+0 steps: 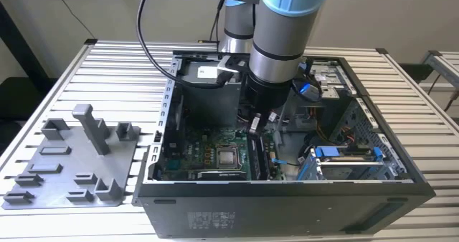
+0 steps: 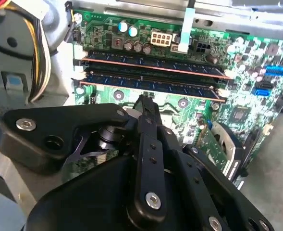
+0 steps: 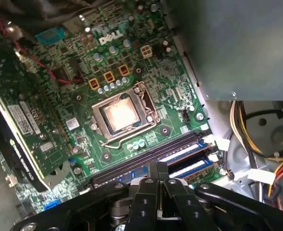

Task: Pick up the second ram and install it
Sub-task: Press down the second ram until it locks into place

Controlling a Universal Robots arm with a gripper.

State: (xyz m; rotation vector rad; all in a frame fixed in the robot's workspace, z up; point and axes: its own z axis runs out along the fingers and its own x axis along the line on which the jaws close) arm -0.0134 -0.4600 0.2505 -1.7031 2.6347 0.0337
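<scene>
My gripper (image 1: pixel 252 125) hangs inside the open computer case (image 1: pixel 287 210), low over the green motherboard (image 1: pixel 188 164). In both wrist views its fingers are pressed together, with nothing showing between them. Two dark memory sticks stand side by side in the slots beside the square silver CPU (image 3: pixel 119 114). The stick nearer the CPU, which I take as the second ram (image 2: pixel 179 87), lies just past my gripper (image 2: pixel 146 100); the other stick (image 2: pixel 155 66) sits behind it. In the first wrist view my gripper (image 3: pixel 158 167) is over the ram slots (image 3: pixel 131 163).
A grey tray (image 1: pixel 68 169) with upright blocks lies on the slatted table at the exterior view's left. Inside the case are a blue-tabbed drive cage (image 1: pixel 344 164), yellow and orange cables (image 3: pixel 249 130) and a card (image 3: pixel 28 127) standing on edge. The case is open from above.
</scene>
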